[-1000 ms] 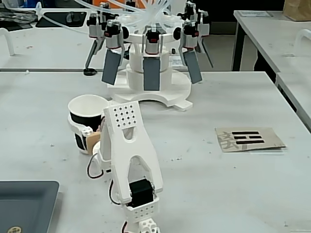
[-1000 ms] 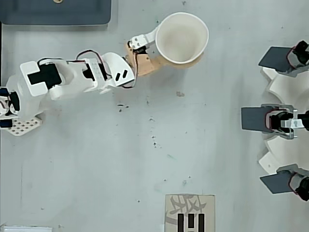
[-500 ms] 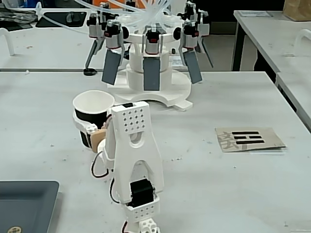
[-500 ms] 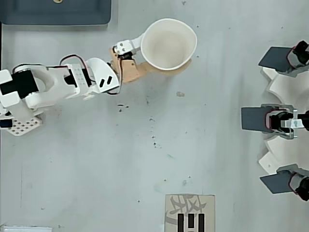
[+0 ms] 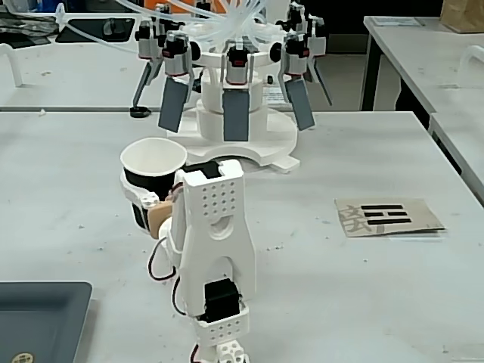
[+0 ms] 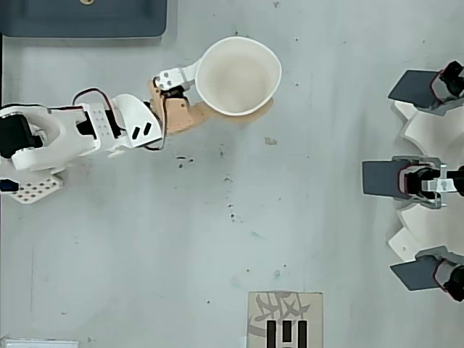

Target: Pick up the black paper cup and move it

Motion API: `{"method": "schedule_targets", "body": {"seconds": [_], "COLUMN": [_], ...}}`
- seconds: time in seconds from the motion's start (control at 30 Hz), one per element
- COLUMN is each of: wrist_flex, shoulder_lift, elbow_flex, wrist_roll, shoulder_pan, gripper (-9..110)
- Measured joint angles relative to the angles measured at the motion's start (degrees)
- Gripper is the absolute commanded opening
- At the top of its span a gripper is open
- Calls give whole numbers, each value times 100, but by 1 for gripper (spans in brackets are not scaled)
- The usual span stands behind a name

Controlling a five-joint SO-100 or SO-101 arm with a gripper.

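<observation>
The black paper cup [image 5: 153, 159] stands upright left of the arm in the fixed view, its black wall showing under a white rim. From overhead, the cup [image 6: 239, 72] shows only its white inside, and the rim looks slightly squeezed. My gripper [image 5: 145, 203] is shut on the cup's lower wall. Overhead, the gripper [image 6: 217, 94] has a white finger [image 6: 177, 75] on the cup's upper-left side and a tan finger [image 6: 190, 116] along its lower side. I cannot tell whether the cup's base touches the table.
A white device with several grey paddles [image 5: 236, 113] stands just behind the cup; overhead, the device [image 6: 424, 177] fills the right edge. A cardboard card with black marks [image 5: 387, 217] [image 6: 285, 319] lies on the table. A dark grey tray [image 5: 41, 318] [image 6: 83, 18] sits near the arm's base.
</observation>
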Motion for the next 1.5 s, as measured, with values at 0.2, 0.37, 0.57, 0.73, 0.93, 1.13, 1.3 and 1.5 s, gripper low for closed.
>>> {"method": "schedule_targets", "body": {"seconds": [0.2,0.37,0.57,0.73,0.93,1.13,1.3,1.5], "wrist_flex": [0,0,-9,-9,-9,-18,-18,-18], "shoulder_lift": [439,782,1239,1529,1652,1846,1942,1942], "elbow_flex": [439,729,1222,1512,1512,1679,1758,1758], "wrist_roll": [0,0,0,0,-79,-211,-360,-457], "shoulder_pan": [141,290,475,580,686,861,1143,1441], "gripper": [5,4,4,5,5,6,7,7]}}
